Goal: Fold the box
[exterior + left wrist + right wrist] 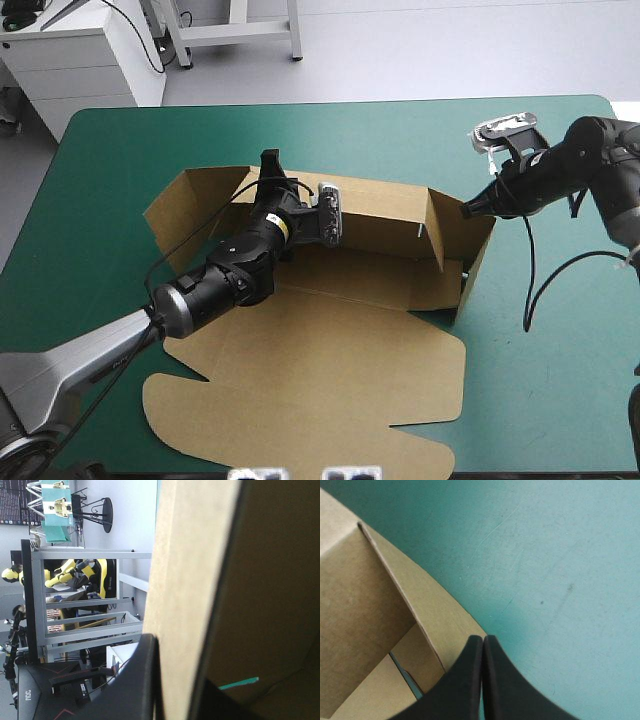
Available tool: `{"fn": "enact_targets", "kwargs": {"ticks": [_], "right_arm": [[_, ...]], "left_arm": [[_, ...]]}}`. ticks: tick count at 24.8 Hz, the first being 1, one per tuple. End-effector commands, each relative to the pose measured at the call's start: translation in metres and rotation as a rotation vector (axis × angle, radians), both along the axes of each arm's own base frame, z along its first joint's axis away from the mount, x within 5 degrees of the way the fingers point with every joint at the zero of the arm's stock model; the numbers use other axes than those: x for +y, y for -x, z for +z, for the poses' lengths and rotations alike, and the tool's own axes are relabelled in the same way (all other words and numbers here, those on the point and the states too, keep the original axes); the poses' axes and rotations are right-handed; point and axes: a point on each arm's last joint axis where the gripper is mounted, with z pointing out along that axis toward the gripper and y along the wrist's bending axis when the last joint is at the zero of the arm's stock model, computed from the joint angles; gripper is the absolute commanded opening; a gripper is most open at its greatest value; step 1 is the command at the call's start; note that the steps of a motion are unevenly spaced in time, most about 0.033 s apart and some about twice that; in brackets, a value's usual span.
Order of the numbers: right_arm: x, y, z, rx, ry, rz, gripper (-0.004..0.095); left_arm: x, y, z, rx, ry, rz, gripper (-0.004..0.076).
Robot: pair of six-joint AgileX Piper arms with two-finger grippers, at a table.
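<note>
The teal-green cover (90, 200) fills my screen, with the brown box (330, 350) at the table's middle. My left gripper (268, 170) is clamped on the box's far wall (380, 210), near that wall's left end, at about 11 o'clock from the box's middle. In the left wrist view the board's pale edge stands between the black fingers (142, 680), which are all but closed on it. That wall leans in over the box. My right gripper (468, 211) is at 3 o'clock from the box's middle, its fingers pressed together into one point with nothing between them. Its tip is at the outer top corner of the raised right end wall (474, 272); I cannot tell whether it touches. The lid (320, 400) lies flat toward 6 o'clock, reaching near the table's near edge.
</note>
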Motion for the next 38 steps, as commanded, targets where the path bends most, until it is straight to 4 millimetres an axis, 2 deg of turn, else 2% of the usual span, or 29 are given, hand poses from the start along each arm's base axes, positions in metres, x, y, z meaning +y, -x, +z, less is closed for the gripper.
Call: {"fn": "enact_targets", "kwargs": {"ticks": [1,6,11,15,18,19,23,28,32,35,38], "right_arm": [[0.006,0.026,0.018,-0.018,-0.045,0.045,-0.0012],[0.016,0.051,0.01,0.008,-0.035,0.091,-0.0012],[0.012,0.076,0.008,-0.008,0.001,0.087,-0.0013],[0.013,0.09,0.002,-0.026,-0.02,0.113,-0.0012],[0.014,0.093,-0.002,-0.053,-0.022,0.138,-0.0012],[0.013,0.092,-0.002,-0.08,-0.008,0.152,-0.0012],[0.0,0.08,0.006,-0.233,0.08,0.027,-0.0014],[-0.002,0.075,0.03,-0.317,0.09,-0.001,-0.0014],[-0.005,0.057,0.042,-0.366,0.123,-0.041,-0.0014],[-0.004,0.038,0.037,-0.336,0.133,-0.042,-0.0014],[-0.001,0.022,0.021,-0.256,0.126,-0.033,-0.0014]], "left_arm": [[0.004,0.003,0.008,0.025,0.08,0.049,-0.0008],[0.004,0.003,0.008,0.025,0.08,0.049,-0.0008],[0.004,0.003,0.008,0.019,0.048,0.032,-0.0008],[0.004,0.004,0.008,0.019,0.006,0.007,-0.0008],[0.004,0.004,0.007,0.025,-0.012,-0.004,-0.0008],[0.004,0.004,0.007,0.028,-0.009,-0.003,-0.0008],[0.004,0.004,0.006,0.028,-0.029,-0.008,-0.0008],[0.004,0.004,0.006,0.028,-0.03,-0.008,-0.0008],[0.004,0.004,0.006,0.03,-0.028,-0.007,-0.0008],[0.004,0.004,0.006,0.03,-0.027,-0.009,-0.0008],[0.004,0.004,0.006,0.03,-0.027,-0.009,-0.0008]]}}
